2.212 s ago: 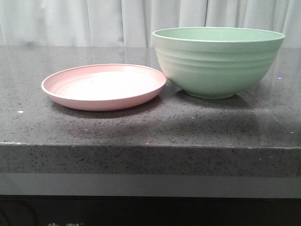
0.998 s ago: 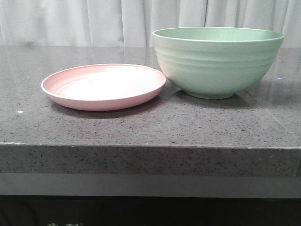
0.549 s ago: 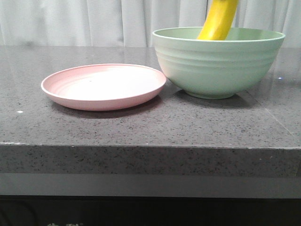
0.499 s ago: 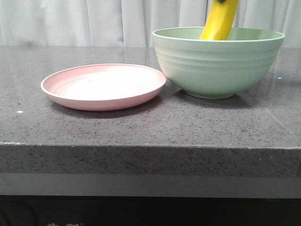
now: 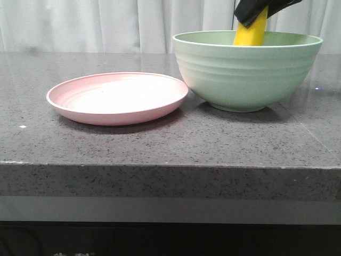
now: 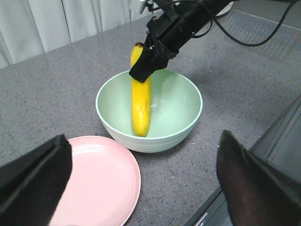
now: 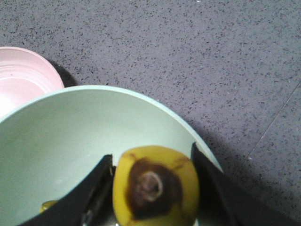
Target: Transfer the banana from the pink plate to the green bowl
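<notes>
My right gripper [image 5: 254, 13] is shut on the yellow banana [image 5: 251, 33] and holds it upright, its lower end down inside the green bowl [image 5: 246, 74]. In the left wrist view the banana [image 6: 140, 106] hangs from the right gripper [image 6: 148, 63] into the bowl [image 6: 176, 101]. In the right wrist view the banana's dark end [image 7: 153, 186] shows between the fingers [image 7: 91, 188], over the bowl [image 7: 70, 132]. The pink plate [image 5: 117, 97] lies bare to the bowl's left. My left gripper [image 6: 141, 188] is open and empty, high above plate [image 6: 101, 183] and bowl.
The plate and bowl stand on a dark speckled stone counter [image 5: 170, 144] with its front edge near me. A white curtain [image 5: 106, 24] hangs behind. The right arm's cables [image 6: 249, 37] trail over the counter beyond the bowl.
The banana has come down from above into the green bowl. My right gripper has followed it into the front view. The plate stayed bare throughout.
</notes>
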`<state>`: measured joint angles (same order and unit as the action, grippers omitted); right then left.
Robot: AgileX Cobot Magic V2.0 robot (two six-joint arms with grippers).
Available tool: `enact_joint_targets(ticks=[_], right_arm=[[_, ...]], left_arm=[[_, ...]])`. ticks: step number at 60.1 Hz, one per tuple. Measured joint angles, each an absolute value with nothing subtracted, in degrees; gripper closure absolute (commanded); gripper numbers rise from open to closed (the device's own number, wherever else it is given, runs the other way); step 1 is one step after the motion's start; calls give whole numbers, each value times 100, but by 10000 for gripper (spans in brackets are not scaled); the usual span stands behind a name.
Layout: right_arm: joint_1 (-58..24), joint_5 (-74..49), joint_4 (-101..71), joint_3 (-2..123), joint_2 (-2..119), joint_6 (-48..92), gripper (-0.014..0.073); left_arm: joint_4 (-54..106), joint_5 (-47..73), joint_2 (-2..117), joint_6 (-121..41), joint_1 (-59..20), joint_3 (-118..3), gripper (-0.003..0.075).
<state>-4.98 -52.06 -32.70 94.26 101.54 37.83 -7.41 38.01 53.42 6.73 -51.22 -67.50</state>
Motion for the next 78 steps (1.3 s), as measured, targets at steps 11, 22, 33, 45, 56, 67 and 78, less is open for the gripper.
enact_joint_targets(ticks=[11,22,33,45,56,67,78], right_arm=[[-498,-5206,-3270,9426,10154,3783,134],[-498,-5206,-3270,9426,10154,3783,123],[-498,-5206,-3270,9426,10154,3783,-10],[-498,-5042,-3164,9426,9899,3594,-20],[-498,-4872,-2427,9426,9470,2656,-20],[-489,-5270,-1612,9426,8963,1302,140],[-489,-6017,-1168,9435,8597,349,489]], left_arm=[[-741,3831,5355,673,-5122,-6750,108],[-741,3845,5355,673,-5122,-6750,108],[-745,3845,5355,673,-5122,-6750,108],[-745,3849,5355,673,-5122,-6750,108],[-754,3858,5355,673,-5122,-6750,108],[-996,3862,5355,968,-5122,-6750,150],[-2607,4046,5355,2521,-5122,-6750,412]])
